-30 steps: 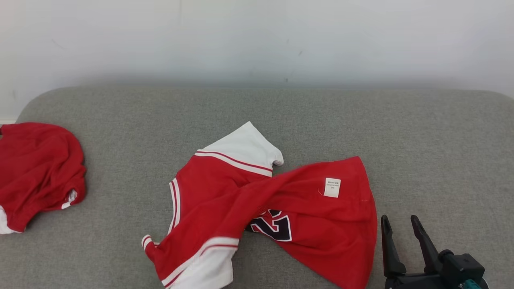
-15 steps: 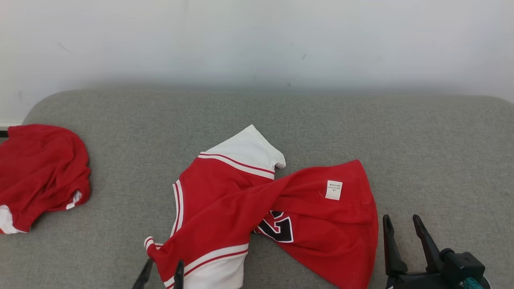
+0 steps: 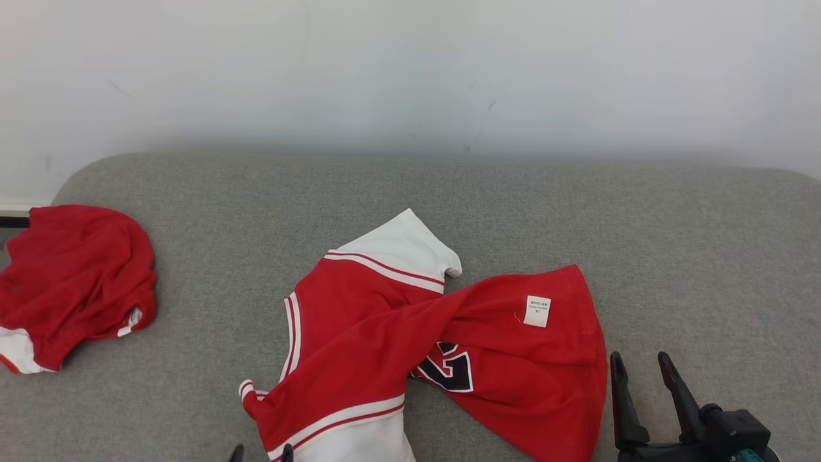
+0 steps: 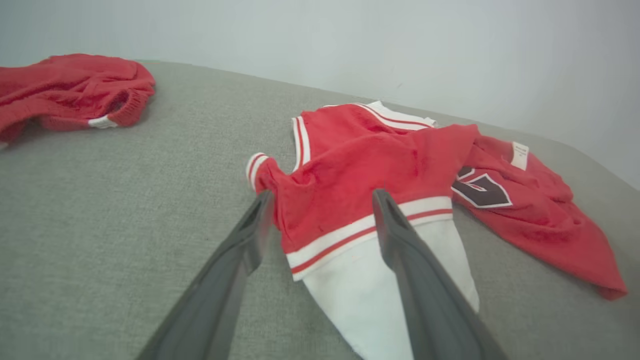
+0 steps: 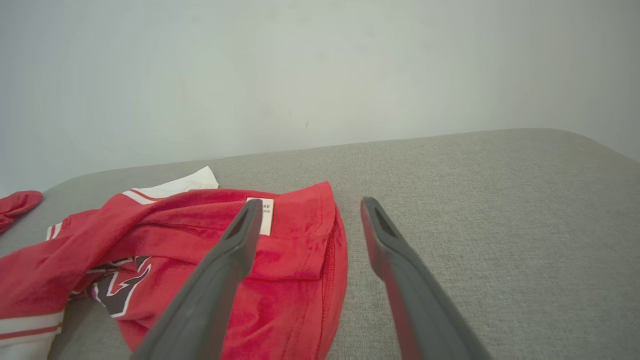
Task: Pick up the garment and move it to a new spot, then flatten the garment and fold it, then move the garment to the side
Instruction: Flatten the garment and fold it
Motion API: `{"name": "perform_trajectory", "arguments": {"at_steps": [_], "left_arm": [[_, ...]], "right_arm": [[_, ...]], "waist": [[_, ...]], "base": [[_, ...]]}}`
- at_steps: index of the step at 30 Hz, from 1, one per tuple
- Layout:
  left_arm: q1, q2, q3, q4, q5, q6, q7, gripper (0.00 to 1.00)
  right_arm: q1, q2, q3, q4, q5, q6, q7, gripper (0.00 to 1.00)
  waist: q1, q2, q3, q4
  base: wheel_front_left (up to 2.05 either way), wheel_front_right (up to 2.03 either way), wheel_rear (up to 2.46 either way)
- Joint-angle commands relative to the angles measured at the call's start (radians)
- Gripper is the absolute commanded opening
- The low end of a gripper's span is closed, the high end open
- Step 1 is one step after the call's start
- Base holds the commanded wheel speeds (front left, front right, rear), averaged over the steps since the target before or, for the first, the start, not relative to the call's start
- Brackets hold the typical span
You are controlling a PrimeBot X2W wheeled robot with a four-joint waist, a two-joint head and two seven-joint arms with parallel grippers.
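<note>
At the bottom edge of the head view, the tips of the left gripper point(image 3: 262, 453) are seen just beside the near white hem point(image 3: 346, 436) of the garment point(image 3: 359, 340). In the left wrist view its two fingers point(image 4: 240, 260) are spread wide, with the striped hem lying between them. Nothing is clamped, and whether the cloth is touched cannot be told. At the lower right of the head view the right gripper point(image 3: 639, 358) is likewise held wide apart, just beside the garment's right edge, with nothing gripped.

The garment is laid crumpled and twisted in the lower middle of the frame on the grey cushion point(image 3: 577, 205). A dark number point(image 3: 452, 371) and a white label point(image 3: 537, 310) are shown on its right half. A second red garment point(image 3: 74, 276) is bunched at the left edge, well apart. Bare cushion is left open at the right and toward the top, up to the rounded far edge, where the pale wall point(image 3: 410, 64) is met.
</note>
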Motion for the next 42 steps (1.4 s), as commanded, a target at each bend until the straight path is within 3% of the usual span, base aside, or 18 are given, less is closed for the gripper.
{"name": "perform_trajectory", "arguments": {"at_steps": [1,16,38,39,40,41,42], "left_arm": [[0.014,-0.003,-0.005,0.012,-0.006,-0.002,-0.003,1.0],[-0.056,0.0,-0.233,0.24,-0.174,-0.007,0.024,1.0],[-0.182,-0.011,-0.349,0.391,-0.31,-0.006,0.032,1.0],[-0.189,-0.011,-0.356,0.4,-0.316,-0.006,0.034,1.0],[-0.197,-0.011,-0.362,0.407,-0.318,-0.006,0.034,0.93],[-0.203,-0.012,-0.365,0.414,-0.327,-0.006,0.033,0.26],[-0.209,-0.013,-0.375,0.423,-0.326,-0.006,0.033,0.0]], "right_arm": [[-0.005,-0.001,-0.004,0.006,-0.005,-0.002,-0.001,1.0],[-0.154,-0.001,-0.025,0.221,-0.041,-0.002,-0.001,1.0],[-0.368,-0.019,-0.02,0.523,-0.042,-0.002,-0.001,0.99],[-0.378,-0.021,-0.018,0.52,-0.042,-0.002,-0.001,0.37],[-0.381,-0.021,-0.023,0.523,-0.037,-0.002,-0.001,0.0],[-0.38,-0.02,-0.026,0.534,-0.031,-0.002,-0.001,0.0],[-0.381,-0.019,-0.024,0.534,-0.032,-0.002,-0.001,0.0]], "waist": [[0.0,0.0,-0.001,0.002],[0.0,0.0,0.039,0.038],[0.0,0.0,0.107,0.055],[0.0,0.0,0.107,0.057],[0.0,0.0,0.106,0.058],[0.0,0.0,0.104,0.058],[0.0,0.0,0.103,0.058]], "base": [[0.0,0.0,0.0],[0.0,0.0,0.0],[0.0,0.0,0.0],[0.0,0.0,0.0],[0.0,0.0,0.0],[0.0,0.0,0.0],[0.0,0.0,0.0]]}}
